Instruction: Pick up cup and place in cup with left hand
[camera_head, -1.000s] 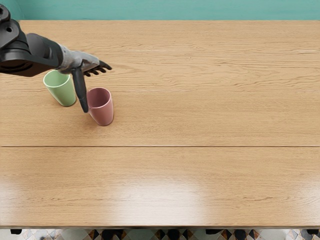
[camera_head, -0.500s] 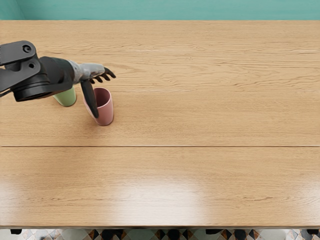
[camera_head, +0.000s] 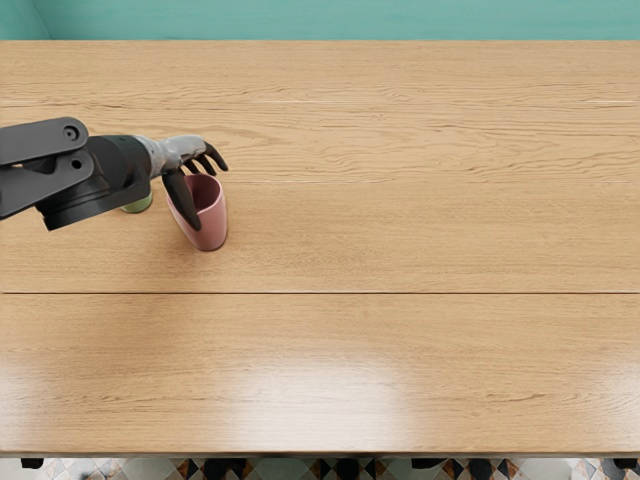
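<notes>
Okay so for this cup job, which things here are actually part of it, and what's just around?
Part of the job:
- pink cup
- green cup, mostly hidden
- left hand

Just around:
- wooden table
- teal background
- patterned floor

Wooden table (camera_head: 420, 240) with two cups
Straight seams cross the grained top — the pink cup (camera_head: 210, 234) upright, the green cup (camera_head: 139, 205) near it, mostly hidden.
</notes>
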